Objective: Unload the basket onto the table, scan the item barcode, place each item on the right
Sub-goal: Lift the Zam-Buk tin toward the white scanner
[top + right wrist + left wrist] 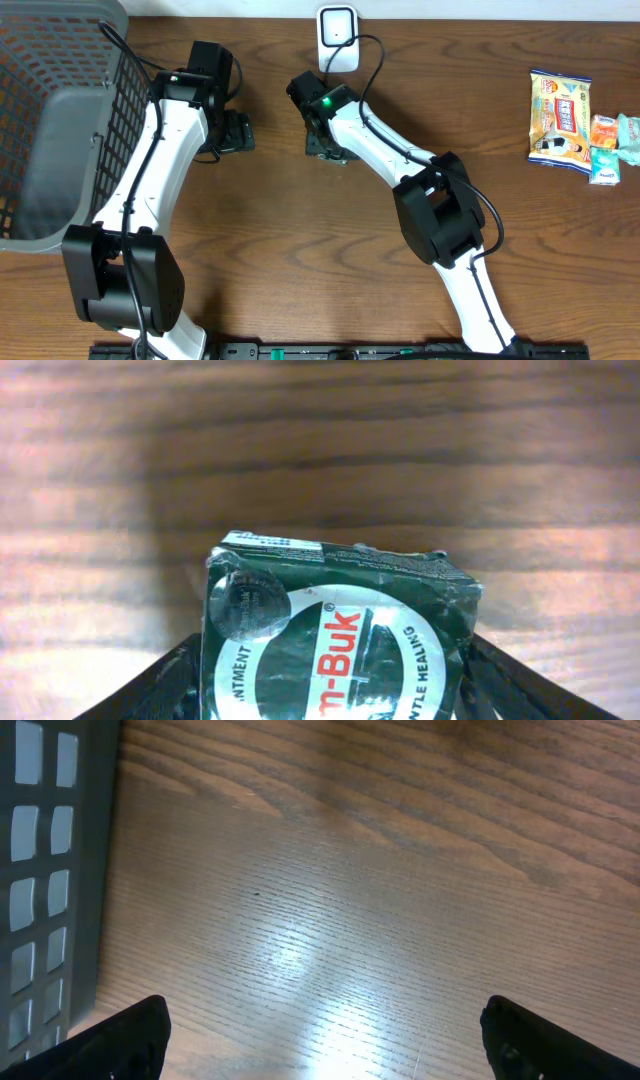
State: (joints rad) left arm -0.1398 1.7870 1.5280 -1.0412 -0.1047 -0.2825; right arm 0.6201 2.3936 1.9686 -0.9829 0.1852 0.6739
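Right claw (pixel 332 652) of mine has its two dark fingers (pixel 150 685) flanking a small box (pixel 335 630), one on each side. I cannot tell whether they press it or only stand beside it. My left claw (pixel 325 1040) is spread wide over bare wood, with nothing between the tips.

Everything sits on a brown tabletop (pixel 300 250) with long, streaky grain and a pale glare patch that shows up under my left wrist. The box is glossy dark green card, its upper corners crumpled. It has a white oval, red letters and a white printed strip along its top edge.

Only my right wrist view shows that box. From overhead my wrist covers it, a little behind the middle of the table, in front of the white scanner (pixel 338 38). The overhead view alone shows shiny snack packets (pixel 560 115) by the right edge. A grey mesh basket (pixel 50 120) fills the back left corner, and its gridded wall (pixel 45 870) appears close beside my left claw.
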